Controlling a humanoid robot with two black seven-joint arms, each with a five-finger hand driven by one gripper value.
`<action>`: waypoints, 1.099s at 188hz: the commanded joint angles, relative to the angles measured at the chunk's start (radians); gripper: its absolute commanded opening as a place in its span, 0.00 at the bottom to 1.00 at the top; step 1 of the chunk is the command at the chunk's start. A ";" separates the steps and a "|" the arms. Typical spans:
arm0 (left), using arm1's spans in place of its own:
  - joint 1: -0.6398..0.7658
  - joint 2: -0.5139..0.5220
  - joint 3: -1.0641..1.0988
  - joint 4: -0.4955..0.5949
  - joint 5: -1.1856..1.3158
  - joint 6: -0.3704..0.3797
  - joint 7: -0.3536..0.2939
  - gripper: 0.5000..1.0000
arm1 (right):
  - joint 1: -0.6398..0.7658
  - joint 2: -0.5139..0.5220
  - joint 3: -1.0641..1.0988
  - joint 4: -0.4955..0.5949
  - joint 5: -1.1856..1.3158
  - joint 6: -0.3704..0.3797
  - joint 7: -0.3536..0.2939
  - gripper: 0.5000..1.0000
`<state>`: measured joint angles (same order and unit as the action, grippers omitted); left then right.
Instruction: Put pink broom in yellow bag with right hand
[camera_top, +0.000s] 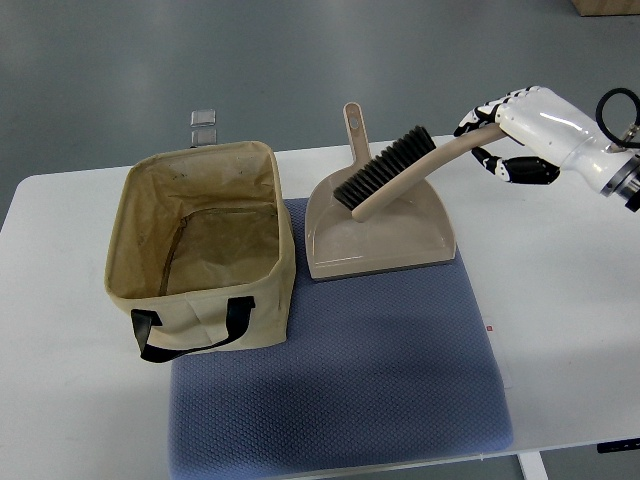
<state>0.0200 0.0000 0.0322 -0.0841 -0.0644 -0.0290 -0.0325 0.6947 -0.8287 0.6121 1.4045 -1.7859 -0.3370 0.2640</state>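
The beige-handled, black-bristled hand broom (395, 170) is gripped at its handle end by the white right hand (505, 130), bristle end hanging over the beige plastic dustpan (380, 235). The open tan fabric bag (200, 245) sits to the left of the brush; carrying and release remain.

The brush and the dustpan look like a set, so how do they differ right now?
The brush is a long curved stick with dark bristles; the dustpan is a wide, flat scoop with none. The brush is gripped at its handle end by the right hand and tilts over the dustpan, while the dustpan lies untouched on the blue mat. Both are the same pinkish beige.
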 joint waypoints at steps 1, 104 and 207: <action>0.000 0.000 0.000 0.000 0.000 0.000 0.000 1.00 | 0.068 0.007 -0.008 -0.019 -0.001 0.001 0.000 0.00; 0.000 0.000 0.000 0.000 0.000 0.000 0.000 1.00 | 0.272 0.367 -0.078 -0.073 -0.006 0.070 0.006 0.00; 0.000 0.000 0.000 0.000 0.000 0.000 0.000 1.00 | 0.181 0.355 -0.054 -0.062 0.160 0.055 0.004 0.84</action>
<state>0.0200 0.0000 0.0322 -0.0841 -0.0644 -0.0291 -0.0327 0.9038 -0.4454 0.5500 1.3364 -1.7033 -0.2790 0.2766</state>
